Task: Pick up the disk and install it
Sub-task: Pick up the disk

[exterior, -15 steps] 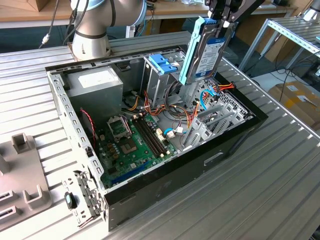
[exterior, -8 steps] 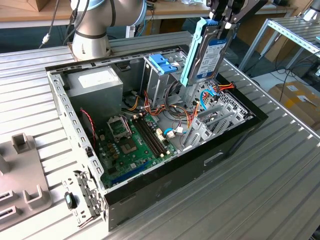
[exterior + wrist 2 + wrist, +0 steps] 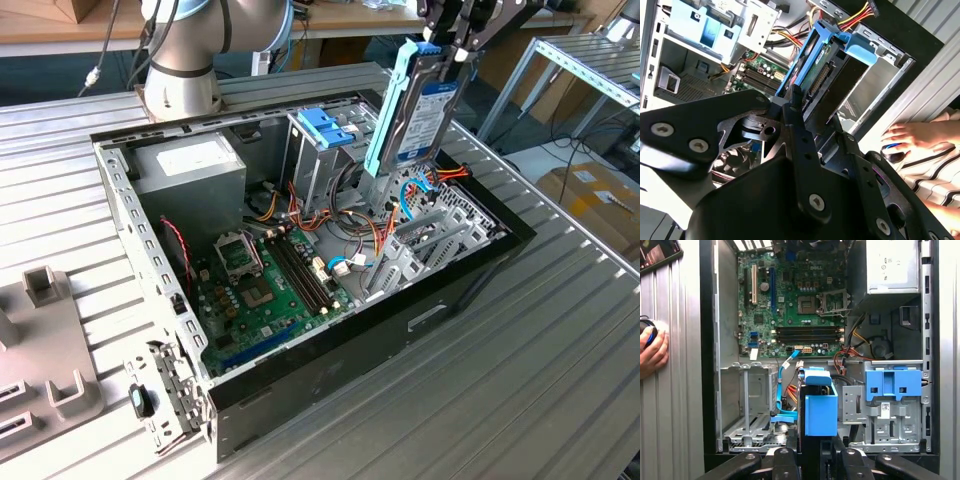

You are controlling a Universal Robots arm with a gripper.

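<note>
The disk point(image 3: 425, 115), a metal drive with a white-and-blue label in a light-blue rail frame, hangs upright on edge above the right side of the open computer case point(image 3: 120, 200) in the exterior view. My gripper point(image 3: 450, 55) is shut on its top end. In the second wrist view the disk point(image 3: 815, 65) runs away from the black fingers point(image 3: 795, 107) toward the case. In the first wrist view the blue end of the disk point(image 3: 820, 410) sits over the gap between the empty metal bay point(image 3: 752, 405) and the cage with the blue bracket point(image 3: 893, 382).
Inside the case lie the green motherboard point(image 3: 265, 290), a grey power supply box point(image 3: 190, 165), loose coloured cables point(image 3: 360, 235) and a blue bracket point(image 3: 325, 125). A person's hand point(image 3: 652, 352) rests on the ribbed table beside the case. Grey fixtures point(image 3: 45, 330) stand at the exterior view's left.
</note>
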